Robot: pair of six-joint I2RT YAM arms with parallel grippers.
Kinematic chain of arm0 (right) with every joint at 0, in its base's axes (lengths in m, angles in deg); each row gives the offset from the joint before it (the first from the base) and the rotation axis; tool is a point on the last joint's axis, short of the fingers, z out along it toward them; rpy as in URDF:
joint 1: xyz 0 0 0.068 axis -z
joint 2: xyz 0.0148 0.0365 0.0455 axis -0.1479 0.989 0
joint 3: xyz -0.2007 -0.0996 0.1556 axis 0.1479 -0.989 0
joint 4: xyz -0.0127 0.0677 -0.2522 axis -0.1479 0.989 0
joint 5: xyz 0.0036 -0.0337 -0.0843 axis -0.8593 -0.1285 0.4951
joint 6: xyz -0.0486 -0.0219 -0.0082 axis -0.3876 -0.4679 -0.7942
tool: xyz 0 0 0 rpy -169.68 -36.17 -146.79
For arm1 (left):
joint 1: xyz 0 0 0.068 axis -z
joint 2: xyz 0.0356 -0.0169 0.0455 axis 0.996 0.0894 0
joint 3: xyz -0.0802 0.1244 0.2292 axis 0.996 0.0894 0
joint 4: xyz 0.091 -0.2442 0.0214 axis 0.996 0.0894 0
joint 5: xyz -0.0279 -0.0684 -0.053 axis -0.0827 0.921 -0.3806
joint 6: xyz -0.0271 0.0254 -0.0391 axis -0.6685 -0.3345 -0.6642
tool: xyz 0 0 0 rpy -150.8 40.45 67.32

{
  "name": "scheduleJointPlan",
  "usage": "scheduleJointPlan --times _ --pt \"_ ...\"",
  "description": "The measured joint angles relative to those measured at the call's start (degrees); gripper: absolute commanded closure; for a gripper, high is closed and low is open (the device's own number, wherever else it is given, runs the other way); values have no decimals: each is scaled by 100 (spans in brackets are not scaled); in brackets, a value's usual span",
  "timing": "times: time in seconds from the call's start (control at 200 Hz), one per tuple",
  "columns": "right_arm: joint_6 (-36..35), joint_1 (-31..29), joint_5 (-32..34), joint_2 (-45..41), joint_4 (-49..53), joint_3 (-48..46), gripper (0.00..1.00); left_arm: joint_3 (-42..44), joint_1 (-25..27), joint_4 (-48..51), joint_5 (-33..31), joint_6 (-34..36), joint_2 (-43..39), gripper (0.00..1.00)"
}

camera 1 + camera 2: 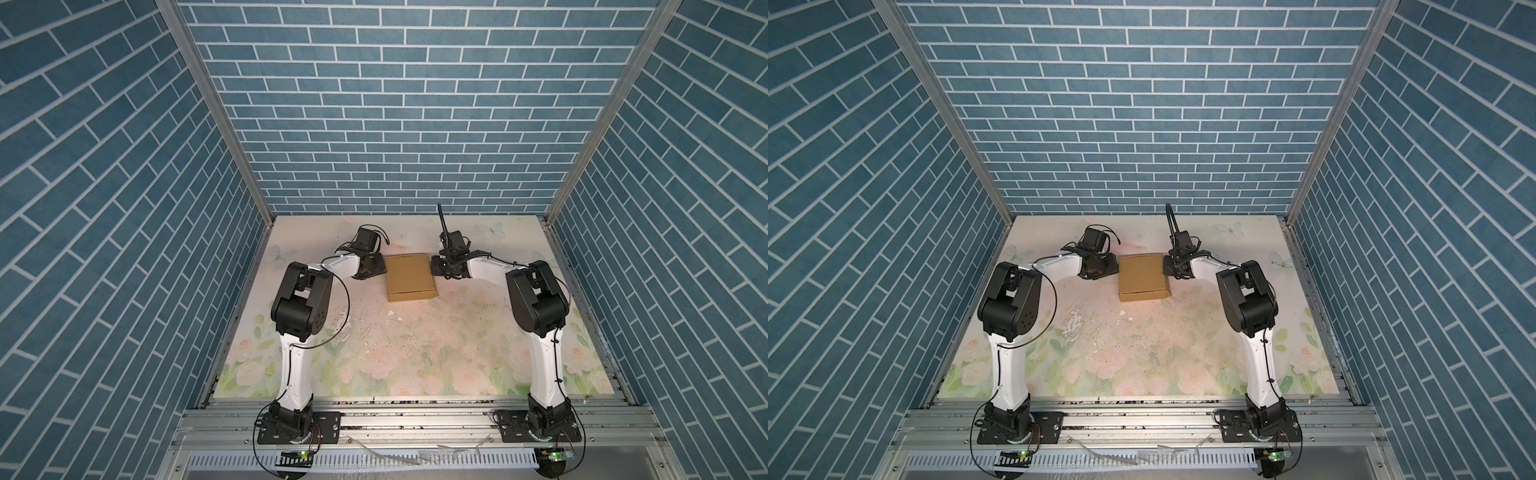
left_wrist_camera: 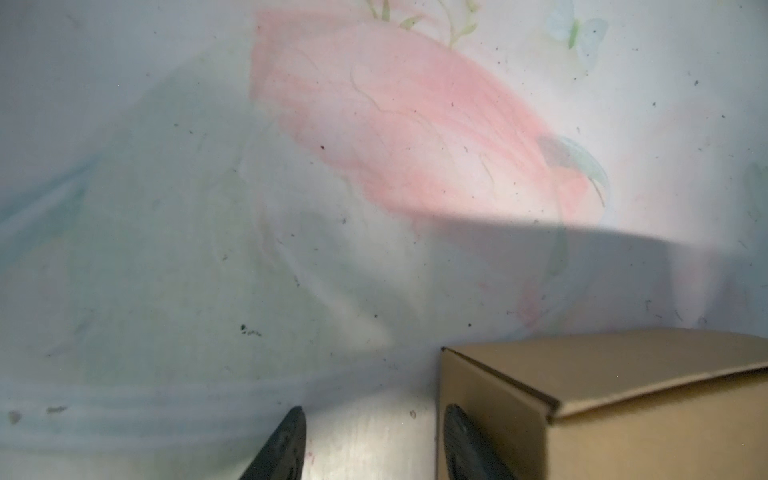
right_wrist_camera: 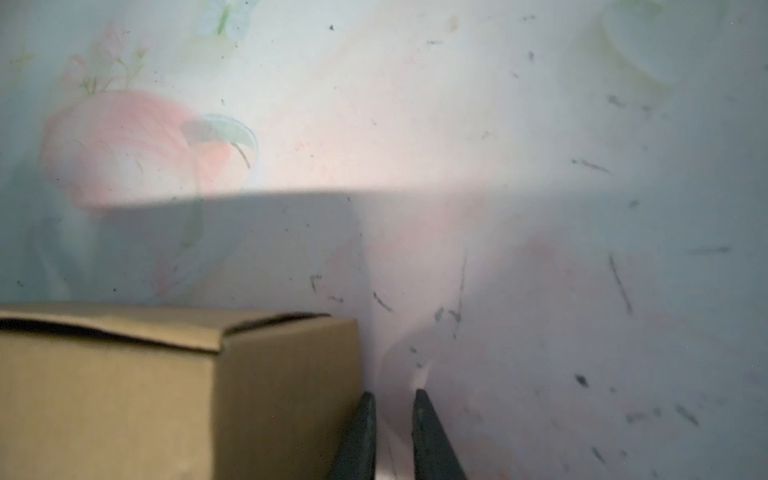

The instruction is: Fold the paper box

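The paper box (image 1: pixel 410 276) (image 1: pixel 1142 276) is a closed, flat brown cardboard box with its lid down, sitting on the floral mat between my two grippers. My left gripper (image 1: pixel 377 268) (image 1: pixel 1111 266) is low at the box's left side. In the left wrist view it (image 2: pixel 374 411) is open, with one finger (image 2: pixel 461 436) against the box's side wall (image 2: pixel 623 395) and bare mat between the jaws. My right gripper (image 1: pixel 436 267) (image 1: pixel 1167 266) is low at the right side. In the right wrist view it (image 3: pixel 394 395) stands narrowly open on nothing, one finger (image 3: pixel 361 436) alongside the box wall (image 3: pixel 166 395).
The floral mat (image 1: pixel 415 353) covers the table, with small white scraps (image 1: pixel 392 314) in front of the box. Blue brick-pattern walls enclose the back and both sides. An aluminium rail (image 1: pixel 415 419) with both arm bases runs along the front edge.
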Motion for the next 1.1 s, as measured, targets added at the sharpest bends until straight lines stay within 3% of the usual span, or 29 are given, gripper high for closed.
scheduleJointPlan --times 0.58,0.805,1.1 --pt "28 330 238 -1696 -503 -2166 80 1867 -190 -291 4 -144 -1333 44" --pt "74 308 195 -1886 -612 -2601 80 2470 -37 -518 -96 -190 -1746 44" --pt "133 111 157 -1897 -699 -2756 80 2581 382 -682 -260 -219 -1792 44"
